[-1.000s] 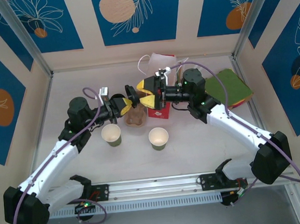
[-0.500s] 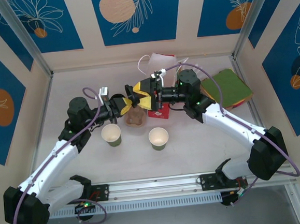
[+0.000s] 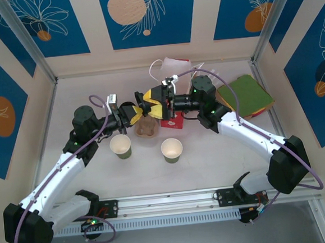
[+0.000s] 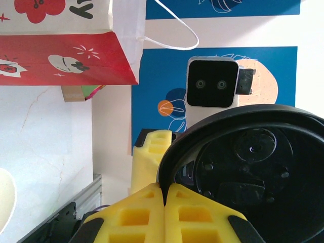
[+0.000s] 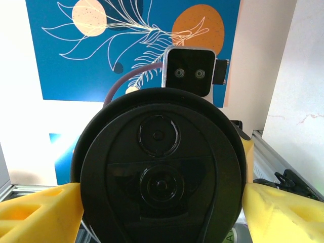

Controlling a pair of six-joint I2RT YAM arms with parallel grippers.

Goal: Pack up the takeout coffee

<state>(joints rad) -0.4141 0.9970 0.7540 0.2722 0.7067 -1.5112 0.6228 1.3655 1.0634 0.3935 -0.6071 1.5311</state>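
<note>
A loose black lid [image 4: 243, 167] stands on edge in the air, and my left gripper [image 4: 164, 190] is shut on its lower rim. In the top view the left gripper [image 3: 141, 110] and right gripper [image 3: 154, 102] meet over the middle of the table, in front of the red-and-white bag [image 3: 168, 66]. The right wrist view faces the lid [image 5: 159, 152] flat on. My right gripper [image 5: 161, 207] is open, with a yellow finger [image 5: 40, 212] close at each side of it. Two lidless green cups [image 3: 120, 145] [image 3: 171, 149] stand below. The takeout coffee is in view.
A brown cardboard piece [image 3: 147, 128] lies under the grippers, between the cups and the bag. Green and red flat pads [image 3: 247, 95] lie at the right wall. Metal posts and patterned walls enclose the table [image 3: 210, 157] on three sides.
The right arm has moved left, bringing its gripper around the lid, and its fingers have narrowed toward the lid's edges. The left gripper has held still with the lid.
</note>
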